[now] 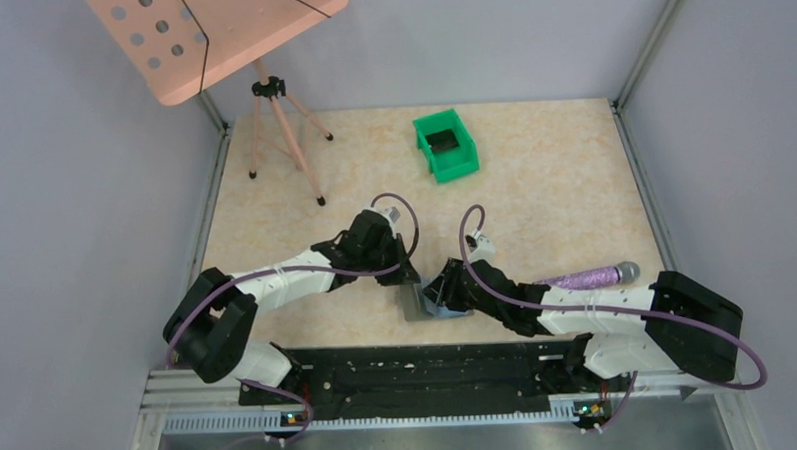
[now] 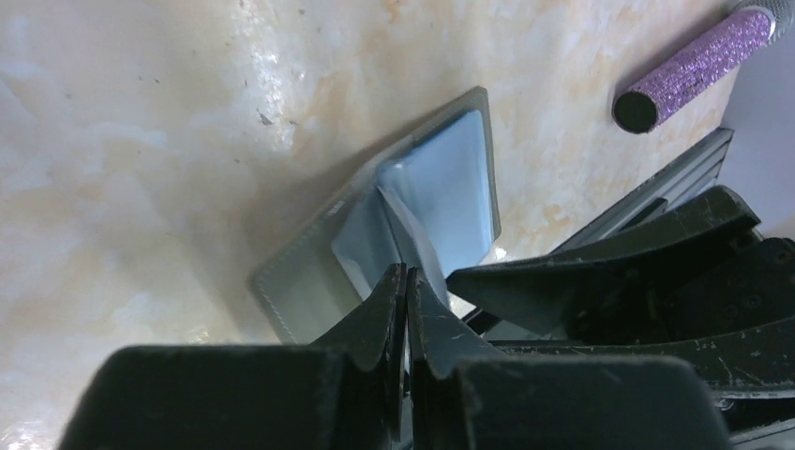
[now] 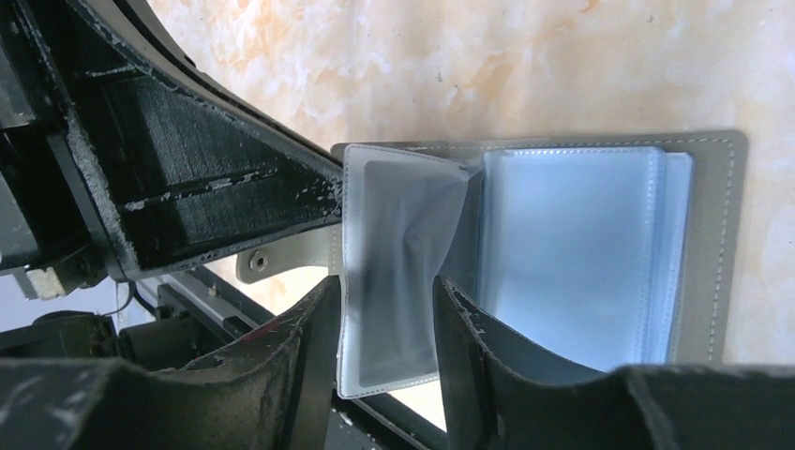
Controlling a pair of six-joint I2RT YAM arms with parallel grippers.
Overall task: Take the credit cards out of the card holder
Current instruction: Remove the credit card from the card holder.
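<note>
The grey card holder [image 1: 424, 306] lies open on the table between both grippers, its light blue inner panel [image 3: 581, 253] facing up. One clear sleeve [image 3: 389, 244] is lifted off the panel. My left gripper [image 2: 407, 272] is shut on that sleeve's edge, its jaws pressed together at the tips; in the top view it [image 1: 413, 279] is at the holder's left side. My right gripper [image 3: 384, 309] is open, one finger on each side of the raised sleeve, at the holder's right side [image 1: 445, 288]. I cannot make out any card in the sleeves.
A purple glitter cylinder [image 1: 586, 276] lies right of the holder, beside the right arm, also in the left wrist view [image 2: 689, 66]. A green bin [image 1: 446, 143] stands at the back. A tripod stand [image 1: 270, 99] is at the back left. A black rail [image 1: 410, 370] runs along the near edge.
</note>
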